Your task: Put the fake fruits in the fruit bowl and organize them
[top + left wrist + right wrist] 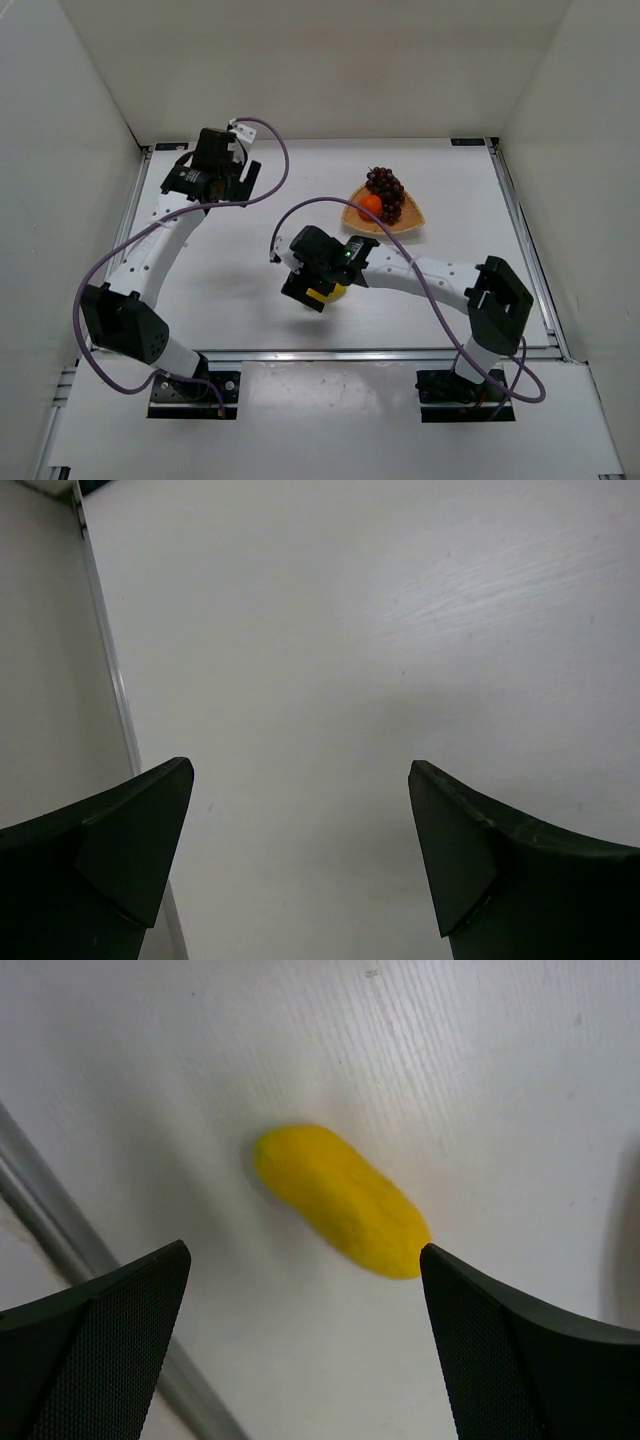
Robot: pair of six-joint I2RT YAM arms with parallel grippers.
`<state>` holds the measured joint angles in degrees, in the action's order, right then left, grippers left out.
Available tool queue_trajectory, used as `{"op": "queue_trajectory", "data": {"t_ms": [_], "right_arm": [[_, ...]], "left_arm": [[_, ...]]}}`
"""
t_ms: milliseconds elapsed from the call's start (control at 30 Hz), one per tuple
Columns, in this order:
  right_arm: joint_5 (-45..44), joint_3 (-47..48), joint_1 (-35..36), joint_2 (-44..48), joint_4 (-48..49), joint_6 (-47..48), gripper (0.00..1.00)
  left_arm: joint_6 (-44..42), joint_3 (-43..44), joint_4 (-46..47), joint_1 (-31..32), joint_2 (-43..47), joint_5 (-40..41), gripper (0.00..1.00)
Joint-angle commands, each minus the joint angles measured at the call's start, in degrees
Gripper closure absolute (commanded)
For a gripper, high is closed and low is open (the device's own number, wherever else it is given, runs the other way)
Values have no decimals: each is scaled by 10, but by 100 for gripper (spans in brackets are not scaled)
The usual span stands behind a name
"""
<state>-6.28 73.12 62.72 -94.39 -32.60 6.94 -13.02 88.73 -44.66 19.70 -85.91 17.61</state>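
The tan fan-shaped fruit bowl (412, 219) sits at the back right of the table. The orange (371, 204) and the dark grape bunch (386, 188) lie in it. The yellow oblong fruit (340, 1200) lies on the white table, just ahead of my right gripper (303, 1260), which is open and empty above it. In the top view the yellow fruit (329, 293) shows partly under that gripper (305, 290). My left gripper (243, 178) is open and empty over the back left of the table; its wrist view shows only bare table between the fingers (140, 830).
White walls enclose the table on three sides. A metal rail (60, 1230) runs along the near table edge close to the yellow fruit. Another rail (105, 660) runs along the left edge beside my left gripper.
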Motion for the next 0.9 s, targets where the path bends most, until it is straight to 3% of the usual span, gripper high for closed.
{"op": "queue_trajectory", "data": {"t_ms": [0,167,333,633,733,867], "right_arm": [[-6,38,-15,-18,-14,175,0],[-22,71,-15,-89,-9,227,0],[52,121,-25,-168,-80,228,0],[115,102,-63,-188,-75,208,0],[127,112,-82,-205,-80,174,11],[118,139,-82,-200,-104,135,53]], "left_arm": [[19,-21,-29,-26,42,3,0],[19,-37,-35,-56,55,-10,0],[19,-43,-57,-63,44,-26,0],[26,-30,-77,-79,13,-47,0],[26,-30,-82,-85,6,-47,0],[26,-30,-82,-90,6,-52,0]]}}
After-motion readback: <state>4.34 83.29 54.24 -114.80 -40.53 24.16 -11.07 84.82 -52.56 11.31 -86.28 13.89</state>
